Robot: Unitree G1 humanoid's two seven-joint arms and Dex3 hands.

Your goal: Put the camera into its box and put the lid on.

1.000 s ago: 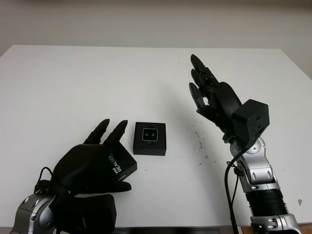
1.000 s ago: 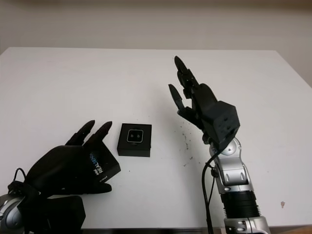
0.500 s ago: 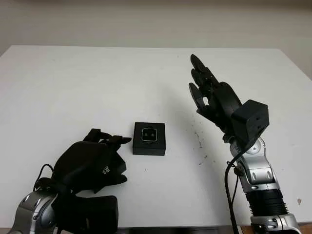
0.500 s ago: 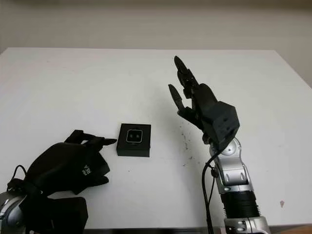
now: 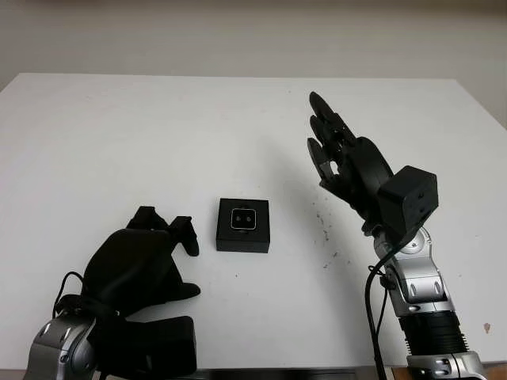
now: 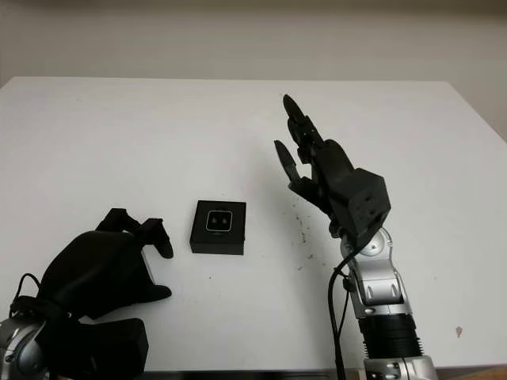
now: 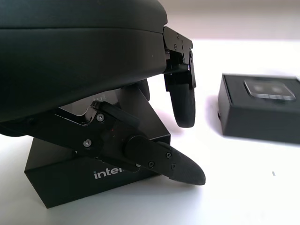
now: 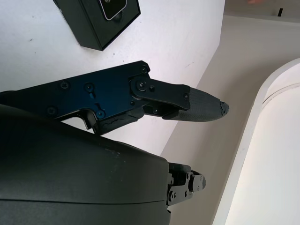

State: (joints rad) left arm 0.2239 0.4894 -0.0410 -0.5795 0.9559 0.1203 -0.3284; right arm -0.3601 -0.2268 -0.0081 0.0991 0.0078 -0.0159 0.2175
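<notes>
Curling over the lid (image 7: 93, 176) near the table's (image 5: 119, 134) front left, the left hand (image 5: 139, 265) grips it; the wrist view reveals the lid's "intel" lettering under the fingers (image 7: 180, 101). Just right sits the box (image 5: 243, 225), camera (image 5: 242, 218) inside. The right hand (image 5: 348, 162) is raised, open, holding nothing.
</notes>
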